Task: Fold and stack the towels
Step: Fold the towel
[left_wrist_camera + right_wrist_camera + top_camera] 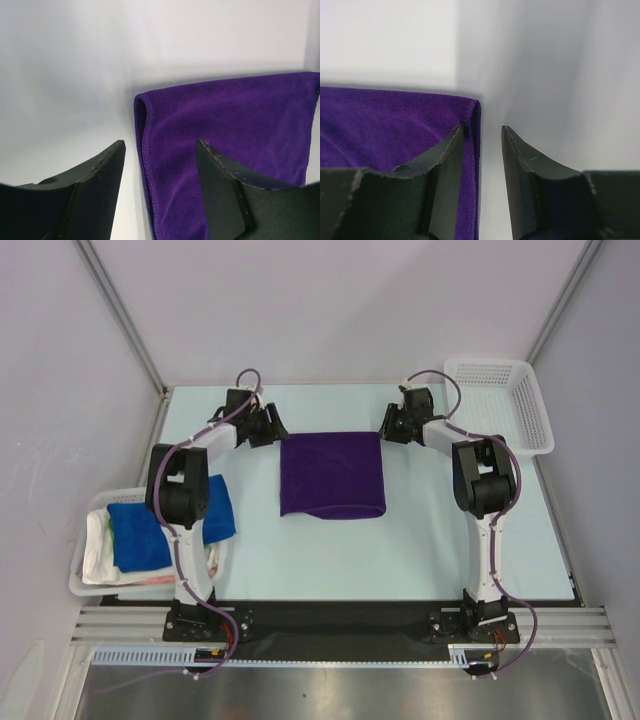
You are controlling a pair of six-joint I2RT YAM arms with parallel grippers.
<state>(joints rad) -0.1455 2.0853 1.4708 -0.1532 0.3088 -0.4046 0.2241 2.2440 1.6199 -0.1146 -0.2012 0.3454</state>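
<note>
**A:** Start at the left pincer [268, 427]. How does it stand?

**B:** Spread, pinching nothing. In its wrist view the two dark fingers [95, 185] straddle the towel's side edge: one is over bare desk [400, 550], the other over the cloth.

**A:** And the right pincer [392, 426]?

**B:** The same, mirrored. Spread and empty, one finger over the cloth, the other [525, 175] over the desk, with the far right corner just ahead of them.

**A:** So where does the purple towel [332, 475] lie from them?

**B:** Between the two, on the middle of the desk, and reaching from them back toward the arm bases. Each pincer sits at one far corner. The towel already looks folded, with a doubled edge showing in the left wrist view.

**A:** Its long axis?

**B:** Hard to call; it looks close to square, perhaps a little wider than deep.

**A:** Which arm is nearer?

**B:** Neither; they are about equally close. I judge the next fold would need both corners taken together. The basket [90, 570] with the blue towel [160, 525] lies by the left arm, so stacking would suit that side.
</note>
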